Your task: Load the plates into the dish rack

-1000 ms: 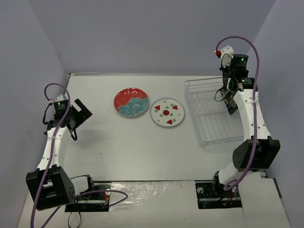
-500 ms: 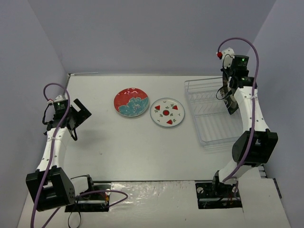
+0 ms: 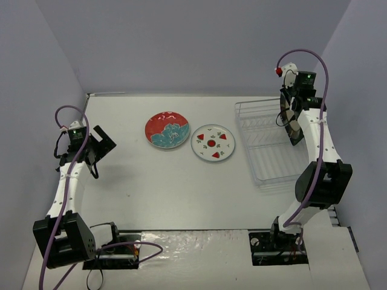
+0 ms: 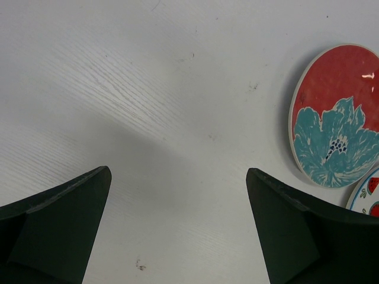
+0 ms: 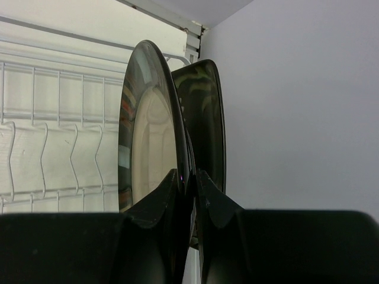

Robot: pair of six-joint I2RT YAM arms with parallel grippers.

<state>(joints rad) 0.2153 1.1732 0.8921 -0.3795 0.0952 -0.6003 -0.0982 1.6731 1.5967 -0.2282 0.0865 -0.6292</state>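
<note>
1. Plates are seen from above in the top external view. The red-and-teal plate (image 3: 167,130) and the watermelon plate (image 3: 213,143) lie flat on the table (image 3: 169,187), just beside each other and left of the dish rack (image 3: 263,151). The right gripper (image 3: 290,115) is held over the right side of the rack with a dark plate on edge. The left gripper (image 3: 100,145) is kept well apart from the plates at the table's left side, its jaws spread wide.

2. In the left wrist view, the 2 jaws are shown wide apart with only bare table between them. The red-and-teal plate and a sliver of the watermelon plate are seen at the right edge.

3. In the right wrist view, the jaws are clamped on the lower rim of the black-rimmed plate (image 5: 148,136), which is held upright with its beige centre turned left. The rack's wires are seen behind it on the left. A second dark plate (image 5: 207,118) is seen upright just behind it. Whether that one stands in the rack cannot be told.
</note>
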